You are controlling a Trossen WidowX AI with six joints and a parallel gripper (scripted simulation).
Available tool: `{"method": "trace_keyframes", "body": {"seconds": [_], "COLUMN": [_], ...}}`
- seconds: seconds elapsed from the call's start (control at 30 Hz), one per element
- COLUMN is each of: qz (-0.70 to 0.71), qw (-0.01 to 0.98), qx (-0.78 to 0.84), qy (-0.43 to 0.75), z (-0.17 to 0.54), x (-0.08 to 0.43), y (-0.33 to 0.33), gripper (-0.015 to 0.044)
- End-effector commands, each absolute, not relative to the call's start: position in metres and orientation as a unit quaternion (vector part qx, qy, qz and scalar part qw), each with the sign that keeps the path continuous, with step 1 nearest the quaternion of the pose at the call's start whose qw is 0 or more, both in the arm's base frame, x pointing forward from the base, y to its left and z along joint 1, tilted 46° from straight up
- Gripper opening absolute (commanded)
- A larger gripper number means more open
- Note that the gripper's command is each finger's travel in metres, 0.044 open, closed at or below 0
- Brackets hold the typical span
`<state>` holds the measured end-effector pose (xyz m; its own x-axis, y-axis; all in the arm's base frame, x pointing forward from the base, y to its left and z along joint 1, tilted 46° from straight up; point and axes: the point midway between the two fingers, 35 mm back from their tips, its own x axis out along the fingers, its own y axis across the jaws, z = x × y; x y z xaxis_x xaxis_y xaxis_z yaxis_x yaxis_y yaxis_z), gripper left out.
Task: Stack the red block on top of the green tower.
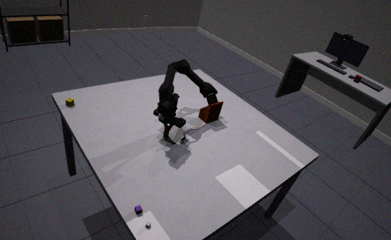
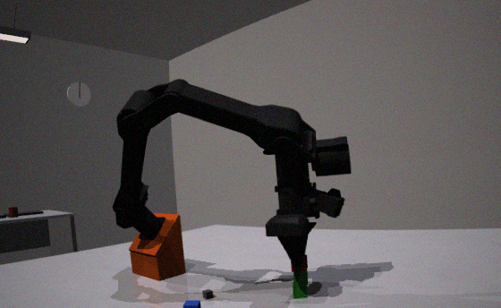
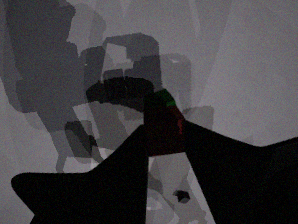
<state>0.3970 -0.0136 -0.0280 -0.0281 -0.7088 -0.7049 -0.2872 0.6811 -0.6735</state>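
From the exterior cam, nearest thing is a little blue cube (image 2: 191, 303) at the bottom edge, with a small dark cube (image 2: 208, 294) just behind it at about 1 o'clock. Over at 3 o'clock from those is the green tower (image 2: 300, 285), standing upright on the table (image 2: 416, 269). The red block (image 2: 300, 263) sits right on top of it, touching as far as I can tell, and the gripper (image 2: 298, 260) is clamped on the block, fingers narrow, pointing straight down. So the block is on the tower but not let go.

Wrist cam is pretty murky: dark red block (image 3: 164, 124) between the two dark fingers, with only a sliver of green (image 3: 170, 102) peeking out past its top edge at 12 o'clock. Lots of overlapping shadows on the table around it.

Further back, the orange base (image 2: 158, 252) is at roughly 9 o'clock from the tower, well apart from it, with the arm arching up and over.

Top cam shows a purple cube (image 1: 138, 208) and a tiny white one (image 1: 148, 225) near the close corner, and a yellow cube (image 1: 70, 102) way off near the far left corner. A desk (image 1: 338, 81) with a monitor stands off the table by the wall.
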Motion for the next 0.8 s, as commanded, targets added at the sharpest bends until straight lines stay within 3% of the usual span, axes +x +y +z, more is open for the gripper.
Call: {"method": "trace_keyframes", "body": {"seconds": [0.0,0.63,0.77], "qz": [-0.177,-0.177,-0.176], "qw": [0.597,0.597,0.598], "qx": [-0.361,-0.361,-0.359], "qy": [0.694,0.694,0.695], "z": [-0.0279,-0.0250,-0.0283], "x": [0.3973,0.3978,0.3969], "y": [-0.0145,-0.0116,-0.0138], "gripper": [0.0000,0.0000,0.0105]}}
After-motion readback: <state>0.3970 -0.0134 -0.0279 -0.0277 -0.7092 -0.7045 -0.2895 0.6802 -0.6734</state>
